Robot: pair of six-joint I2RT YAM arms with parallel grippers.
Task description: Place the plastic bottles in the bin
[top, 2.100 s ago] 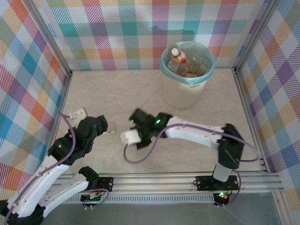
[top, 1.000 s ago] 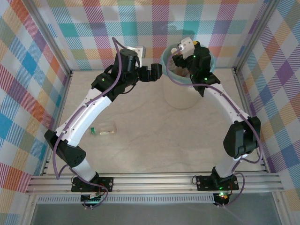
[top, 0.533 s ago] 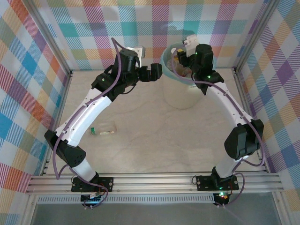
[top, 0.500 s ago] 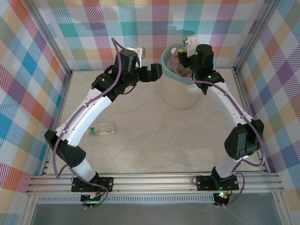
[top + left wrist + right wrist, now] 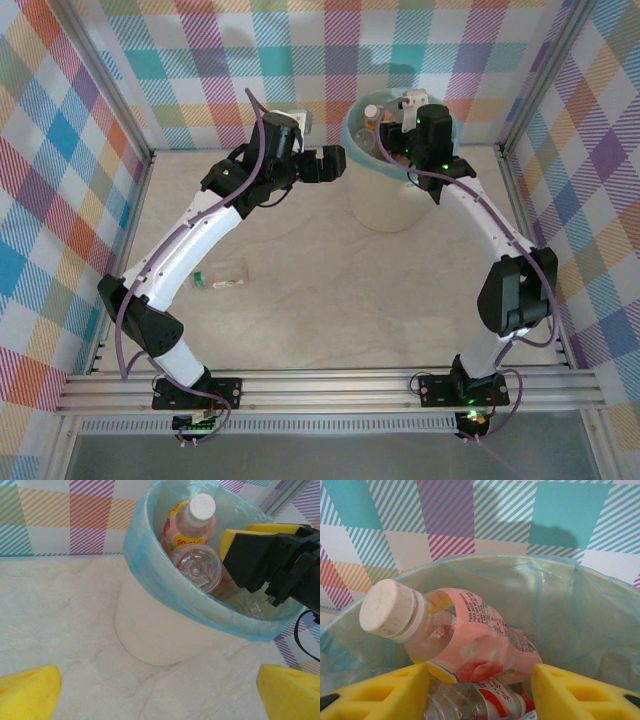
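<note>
The right gripper (image 5: 398, 138) hangs over the bin (image 5: 385, 205) with its tips inside the rim. In the right wrist view its 2 yellow pads (image 5: 380, 695) stand wide apart and hold nothing; a pink bottle (image 5: 470, 635) with a white cap leans in the bin just beyond them, on top of a clear bottle (image 5: 197, 570). The left gripper (image 5: 330, 162) waits just beside the bin, on its left, fully spread and also empty. 1 small bottle (image 5: 225, 280) lies on its side on the table (image 5: 330, 320), well apart from the bin, on the near-left side of it, so I judge the task is almost done but not complete. The risks I see: the right fingers are close to the teal bag (image 5: 150, 575) and could catch it when they rise, pulling the liner or tipping the bin; the heap is high, so a touch could push the pink bottle over the rim; and the lying bottle may roll away when it is pinched.
</note>
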